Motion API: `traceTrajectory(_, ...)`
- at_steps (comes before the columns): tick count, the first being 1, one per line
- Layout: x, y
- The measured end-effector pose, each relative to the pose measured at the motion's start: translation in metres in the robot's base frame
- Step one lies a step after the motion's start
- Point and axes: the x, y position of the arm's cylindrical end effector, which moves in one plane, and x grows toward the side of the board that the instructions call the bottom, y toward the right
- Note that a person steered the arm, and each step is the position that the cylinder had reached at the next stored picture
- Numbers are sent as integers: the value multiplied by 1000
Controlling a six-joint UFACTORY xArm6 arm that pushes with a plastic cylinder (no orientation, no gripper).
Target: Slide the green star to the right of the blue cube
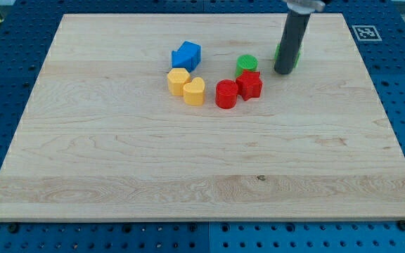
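Note:
The blue cube [186, 55] sits on the wooden board [118, 154] above the view's centre-left. The green star [295, 55] is mostly hidden behind my rod at the upper right; only green edges show on both sides of it. My tip [284, 72] rests on the board right in front of the star, touching or nearly touching it, far to the right of the blue cube.
A green cylinder [246, 65] stands just left of my tip. A red star [249, 85] and a red cylinder [226, 93] lie below it. A yellow hexagon [178, 81] and a yellow heart [195, 91] lie below the blue cube.

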Motion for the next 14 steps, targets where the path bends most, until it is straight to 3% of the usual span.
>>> traceTrajectory(1,-10,4)
traceTrajectory(2,3,45)
traceTrajectory(3,-10,88)
traceTrajectory(4,-44,66)
traceTrajectory(6,-55,-65)
traceTrajectory(7,-68,-57)
traceTrajectory(8,-72,-1)
traceTrajectory(9,-55,47)
traceTrajectory(10,-29,60)
traceTrajectory(14,-24,-63)
